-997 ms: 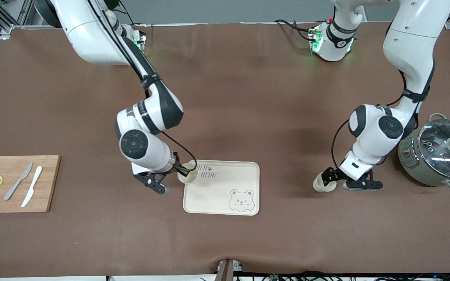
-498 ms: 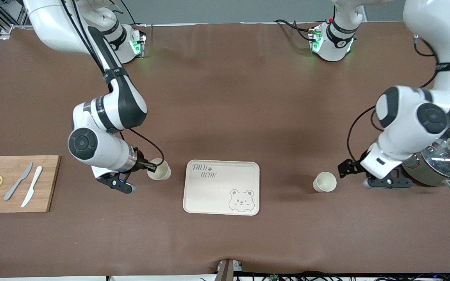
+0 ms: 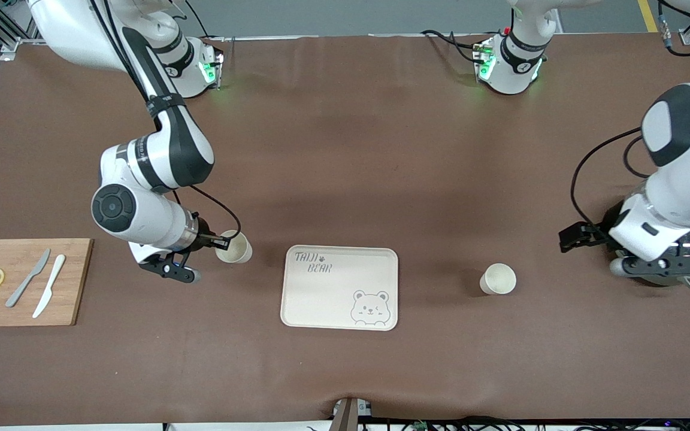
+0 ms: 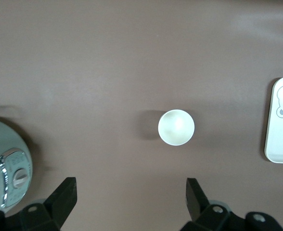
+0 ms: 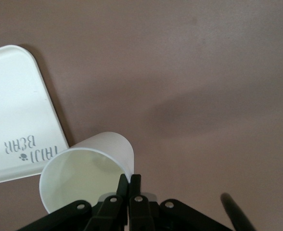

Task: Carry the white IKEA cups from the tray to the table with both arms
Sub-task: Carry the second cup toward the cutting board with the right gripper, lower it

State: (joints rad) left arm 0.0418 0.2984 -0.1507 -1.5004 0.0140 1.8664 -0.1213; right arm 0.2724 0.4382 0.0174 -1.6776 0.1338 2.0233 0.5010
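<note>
Fingers of the right gripper (image 3: 220, 242) are pinched shut on the rim of one cup (image 3: 234, 248), one inside the wall and one outside, as the right wrist view shows; the cup is tilted and is over bare table (image 3: 345, 149) just off the tray (image 3: 340, 288), toward the right arm's end. Whether its base already touches the mat I cannot tell. The tray carries only its bear drawing and lettering, with nothing left on it. At the left arm's end of the table the second cup (image 3: 498, 279) stands upright on the mat, apart from the tray, and the left gripper (image 3: 572, 238) hangs over the table between that cup and a cooking pot (image 4: 4, 163), its fingers spread wide and holding nothing. By the look of it the left arm's share is done, and what remains is for the right arm to set its cup down upright and let go. The pot is mostly hidden by the left arm in the front view, and only an edge of it shows in the left wrist view. Near the right arm's end lies a cutting board (image 3: 75, 287) with two knives and lemon slices, untouched by either arm.
</note>
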